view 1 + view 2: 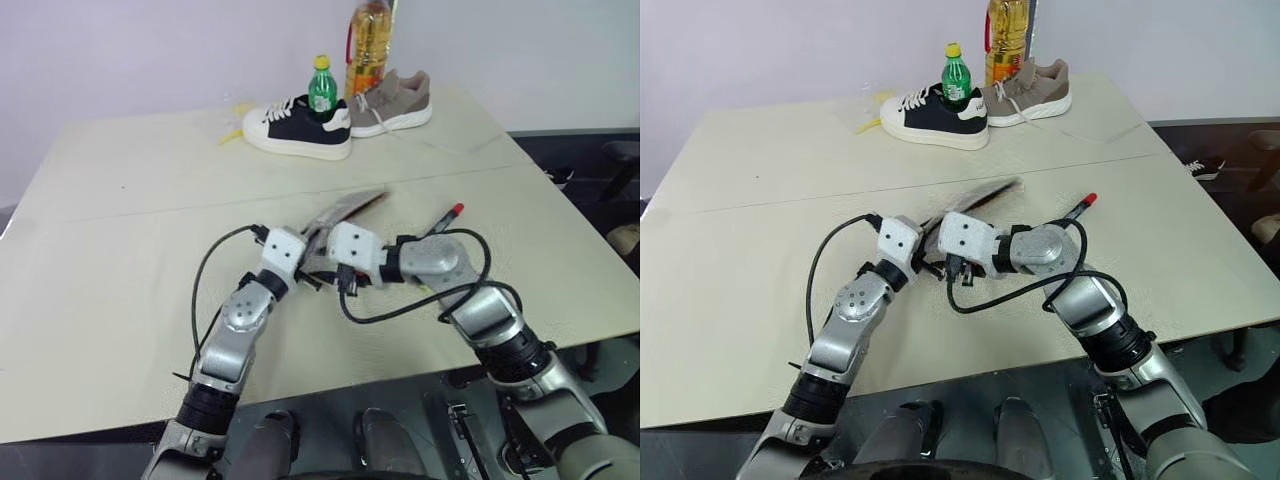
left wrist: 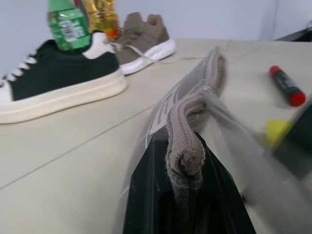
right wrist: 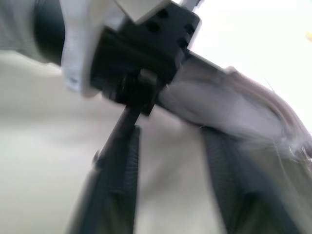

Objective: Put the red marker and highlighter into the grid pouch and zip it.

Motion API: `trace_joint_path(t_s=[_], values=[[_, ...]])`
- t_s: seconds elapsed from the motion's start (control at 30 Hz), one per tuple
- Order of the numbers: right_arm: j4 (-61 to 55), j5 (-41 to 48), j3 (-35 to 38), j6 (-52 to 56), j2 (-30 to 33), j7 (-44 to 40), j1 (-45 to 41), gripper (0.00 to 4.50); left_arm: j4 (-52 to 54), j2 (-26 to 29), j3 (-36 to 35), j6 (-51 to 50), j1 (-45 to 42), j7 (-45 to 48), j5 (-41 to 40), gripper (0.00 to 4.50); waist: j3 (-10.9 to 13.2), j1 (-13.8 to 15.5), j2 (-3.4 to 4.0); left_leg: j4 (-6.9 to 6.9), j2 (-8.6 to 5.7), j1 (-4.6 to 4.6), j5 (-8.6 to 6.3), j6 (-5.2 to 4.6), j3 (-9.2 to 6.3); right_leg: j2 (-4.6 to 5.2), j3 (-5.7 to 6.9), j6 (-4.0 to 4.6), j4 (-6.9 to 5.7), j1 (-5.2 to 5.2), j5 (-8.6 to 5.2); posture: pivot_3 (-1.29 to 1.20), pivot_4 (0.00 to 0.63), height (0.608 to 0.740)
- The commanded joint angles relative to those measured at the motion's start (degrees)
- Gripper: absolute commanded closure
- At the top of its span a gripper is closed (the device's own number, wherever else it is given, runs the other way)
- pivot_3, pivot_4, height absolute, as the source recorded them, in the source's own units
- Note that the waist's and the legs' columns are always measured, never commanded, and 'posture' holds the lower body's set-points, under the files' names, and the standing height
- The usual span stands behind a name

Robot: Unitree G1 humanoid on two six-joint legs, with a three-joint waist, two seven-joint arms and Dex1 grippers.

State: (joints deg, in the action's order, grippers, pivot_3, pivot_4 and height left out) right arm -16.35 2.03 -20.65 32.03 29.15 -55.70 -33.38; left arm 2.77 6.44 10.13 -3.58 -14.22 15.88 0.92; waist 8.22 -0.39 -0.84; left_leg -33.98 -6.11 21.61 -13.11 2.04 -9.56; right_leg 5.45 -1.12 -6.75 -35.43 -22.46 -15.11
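Left hand is clamped on the pouch's zipper edge, holding it up off the desk. Right hand sits just beside it, fingers apart. Red marker lies beyond the right arm, angled away, nearer that side; the highlighter's yellow tip shows beside the pouch. Shoes and bottles stand far back.

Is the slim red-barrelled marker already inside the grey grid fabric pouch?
No, the red marker lies on the table beside the grid pouch.
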Motion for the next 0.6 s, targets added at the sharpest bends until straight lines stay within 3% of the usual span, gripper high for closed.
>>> trace_joint_path(t_s=[0.03, 0.27, 0.47, 0.6], values=[[-2.92, 5.89, 6.26, 2.33, 2.27, -2.06, 0.84, 0.67, 2.05, 2.15, -2.08, 0.36, -0.53, -0.13, 0.54, 4.50, 0.00, 0.08, 0.00, 0.00, 0.00, 0.00, 0.00, 0.00, -0.01, 0.00, 0.01, 0.00, 0.01, 0.01, 0.00, 0.00, 0.150, 0.740], [3.62, 8.80, 16.84, 8.63, 11.31, 0.29, 4.77, 0.67, 1.93, 9.13, -6.40, 0.91, 0.03, 5.28, -3.64, 4.50, 0.01, 1.15, -0.01, -0.03, 0.01, 0.00, -0.01, -0.01, 0.02, 0.01, 0.01, 0.00, 0.02, 0.00, 0.00, 0.00, 0.150, 0.740], [8.57, 8.21, 19.00, 11.12, 15.76, 2.86, 10.22, 0.67, 2.46, 12.81, -7.66, 1.32, 1.27, 12.88, -8.74, 4.50, 0.02, 1.18, 0.00, -0.03, 0.00, 0.10, -0.02, -0.04, 0.05, 0.06, 0.01, 0.01, 0.09, -0.05, 0.00, 0.00, 0.150, 0.740], [9.78, 8.07, 17.93, 12.02, 15.31, 4.48, 14.66, 0.67, 2.42, 14.68, -7.07, 1.07, 1.51, 16.65, -9.83, 4.50, 0.02, 1.15, 0.01, -0.04, 0.01, 0.15, -0.02, -0.04, 0.04, 0.08, 0.01, 0.01, 0.09, -0.09, 0.01, 0.00, 0.150, 0.740]])
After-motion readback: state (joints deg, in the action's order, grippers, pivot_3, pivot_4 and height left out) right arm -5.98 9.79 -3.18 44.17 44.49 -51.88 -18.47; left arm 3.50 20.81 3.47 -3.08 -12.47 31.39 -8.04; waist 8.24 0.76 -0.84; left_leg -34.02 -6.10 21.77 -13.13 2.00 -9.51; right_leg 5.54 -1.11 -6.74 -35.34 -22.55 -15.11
